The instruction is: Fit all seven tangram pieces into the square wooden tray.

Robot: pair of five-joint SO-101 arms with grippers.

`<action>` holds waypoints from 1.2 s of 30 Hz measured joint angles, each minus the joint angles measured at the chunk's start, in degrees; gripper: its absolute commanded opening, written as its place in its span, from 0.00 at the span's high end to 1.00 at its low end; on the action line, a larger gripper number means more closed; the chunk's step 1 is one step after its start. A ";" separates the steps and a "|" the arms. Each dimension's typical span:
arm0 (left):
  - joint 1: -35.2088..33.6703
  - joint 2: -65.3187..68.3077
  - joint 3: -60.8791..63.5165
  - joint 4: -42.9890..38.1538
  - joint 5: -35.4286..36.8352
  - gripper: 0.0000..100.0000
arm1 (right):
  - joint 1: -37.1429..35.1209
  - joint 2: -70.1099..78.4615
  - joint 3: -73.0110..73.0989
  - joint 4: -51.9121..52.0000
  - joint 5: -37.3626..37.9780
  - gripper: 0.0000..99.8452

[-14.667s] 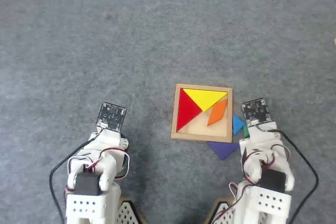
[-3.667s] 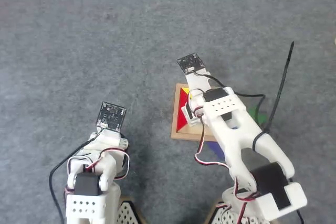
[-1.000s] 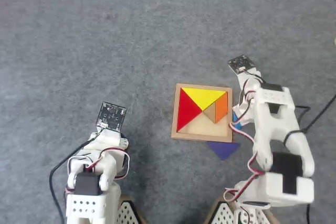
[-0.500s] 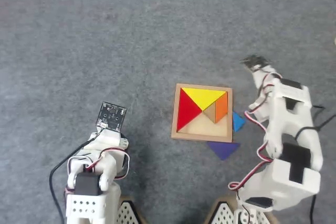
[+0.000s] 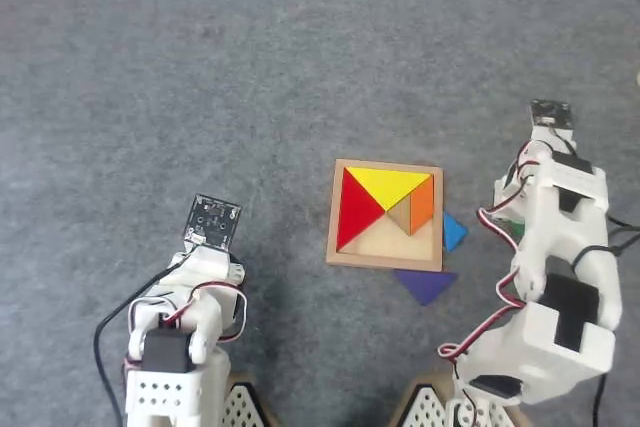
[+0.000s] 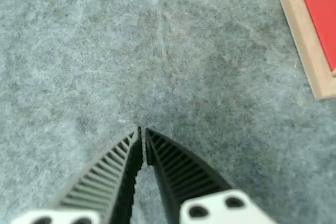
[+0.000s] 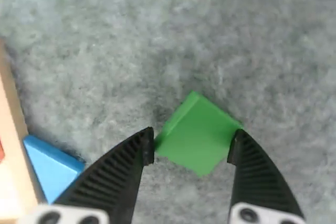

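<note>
Right wrist view: right gripper (image 7: 192, 140), jaws parted, straddling green square wooden piece (image 7: 198, 132) on grey felt table (image 7: 210, 24), off the right edge of square wooden tray (image 5: 385, 264). Change: this arm has swung outward from the tray in the last second. Blue triangle (image 5: 454, 232) and purple triangle (image 5: 427, 284) also lie outside, so green is probably next in. Left gripper (image 6: 142, 135) closed, empty.

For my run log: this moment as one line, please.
right tool: open around green square | left tool: shut | tray: partly filled | blue triangle, purple triangle: outside it
</note>
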 measured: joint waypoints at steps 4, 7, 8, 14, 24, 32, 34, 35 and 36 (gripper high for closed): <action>0.00 0.00 0.00 0.00 0.00 0.98 | 3.43 0.09 -0.35 0.79 -0.70 0.77; 0.00 0.00 0.00 0.00 0.00 0.98 | 5.01 0.09 -0.35 0.97 -0.70 0.77; 0.00 0.00 0.00 0.00 0.00 0.98 | 5.10 0.09 -0.35 0.97 -0.70 0.77; 0.00 0.00 0.00 0.00 0.00 0.98 | 5.89 0.79 0.00 2.46 2.81 0.75; 0.00 0.00 0.00 0.00 0.00 0.98 | 6.86 0.88 0.00 2.46 4.75 0.73; 0.00 0.00 0.00 0.00 0.00 0.98 | 7.12 0.88 0.00 2.46 4.75 0.94; 0.00 0.00 0.00 0.00 0.00 0.98 | 7.12 0.88 0.00 2.46 4.75 0.95; 0.00 0.00 0.00 0.00 0.00 0.98 | 6.95 0.88 0.00 2.46 4.75 0.95; 0.00 0.00 0.00 0.00 0.00 0.98 | 6.51 0.88 0.00 2.46 4.75 0.96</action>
